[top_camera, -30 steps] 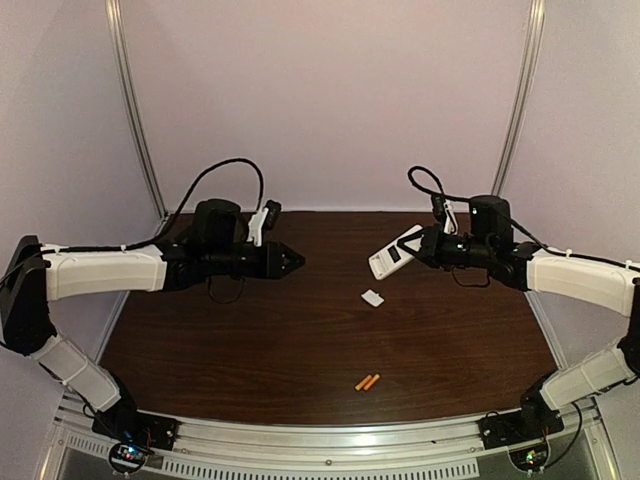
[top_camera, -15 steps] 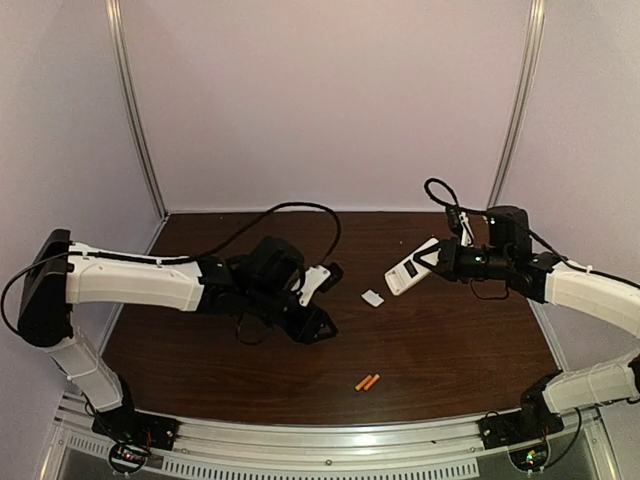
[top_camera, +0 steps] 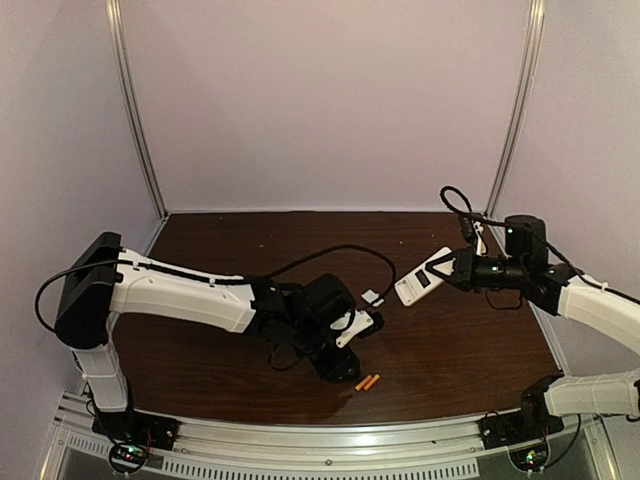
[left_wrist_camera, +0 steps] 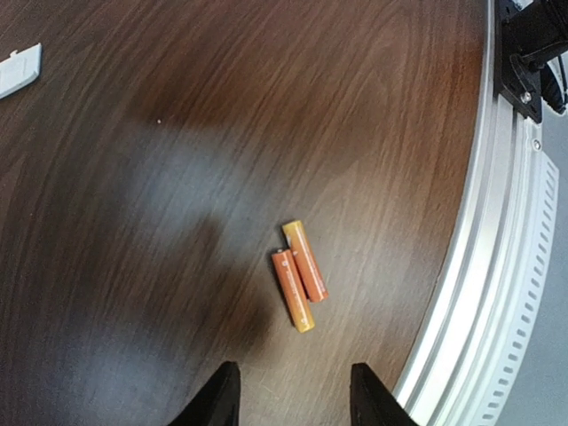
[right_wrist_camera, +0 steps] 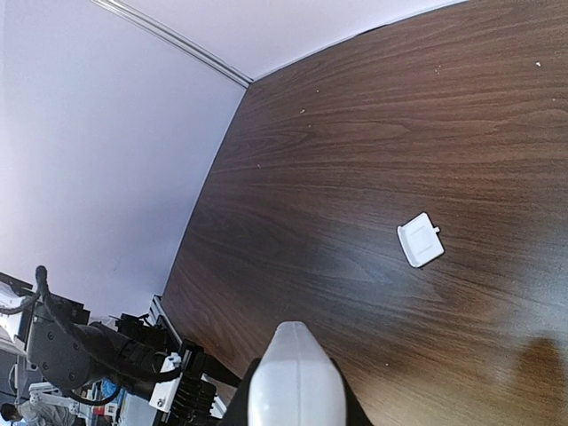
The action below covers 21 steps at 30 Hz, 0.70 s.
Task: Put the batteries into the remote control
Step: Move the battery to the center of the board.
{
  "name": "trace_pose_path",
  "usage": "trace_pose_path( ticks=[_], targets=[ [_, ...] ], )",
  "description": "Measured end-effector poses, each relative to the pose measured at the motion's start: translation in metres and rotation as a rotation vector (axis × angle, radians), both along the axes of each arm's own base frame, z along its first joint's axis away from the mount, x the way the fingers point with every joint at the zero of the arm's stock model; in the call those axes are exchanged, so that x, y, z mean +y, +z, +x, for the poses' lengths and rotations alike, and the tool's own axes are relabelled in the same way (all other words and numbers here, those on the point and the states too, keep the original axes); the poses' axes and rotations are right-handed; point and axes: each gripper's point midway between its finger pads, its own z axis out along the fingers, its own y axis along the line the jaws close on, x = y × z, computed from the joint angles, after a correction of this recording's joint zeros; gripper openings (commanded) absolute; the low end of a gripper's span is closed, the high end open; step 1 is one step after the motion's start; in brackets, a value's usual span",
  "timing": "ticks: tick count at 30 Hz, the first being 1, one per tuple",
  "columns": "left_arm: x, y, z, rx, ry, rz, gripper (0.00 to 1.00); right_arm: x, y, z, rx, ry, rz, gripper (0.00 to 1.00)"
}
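Over the last second the left arm has swung from near the middle of the table point(top_camera: 470, 350) across and down toward its near edge. Its left gripper point(left_wrist_camera: 293, 401) now hangs just short of the batteries point(left_wrist_camera: 299, 275). The two fingers stand apart with nothing between them, and the wrist view shows the gap lined up roughly with the pair. The batteries lie side by side, touching, flat on the wood near the metal rail point(left_wrist_camera: 479, 266).

The right gripper point(top_camera: 455, 272) has drifted a little right and down in the same time. It keeps the remote point(top_camera: 425, 277) clamped by one end and lifted off the table, tilted. The white back with its dark slot seems to face the top camera, though it is too small there to be sure. The loose cover piece point(top_camera: 372, 297) lies on the wood between the two arms.

So the pick has not begun. The left arm looks set to lower and close on one battery while the remote waits, held ready.
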Motion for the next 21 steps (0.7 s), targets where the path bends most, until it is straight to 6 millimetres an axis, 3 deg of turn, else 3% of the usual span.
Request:
trace_pose_path(
  ticks=[8,21],
  targets=[
    [-0.015,-0.013,-0.002,-0.034,-0.034,0.064,0.43,-0.009,-0.008,-0.005,0.028,0.003,0.02,0.0],
    [-0.017,-0.026,0.001,-0.051,-0.047,0.138,0.37,-0.015,-0.008,-0.005,0.032,-0.002,0.033,0.0]
  ],
)
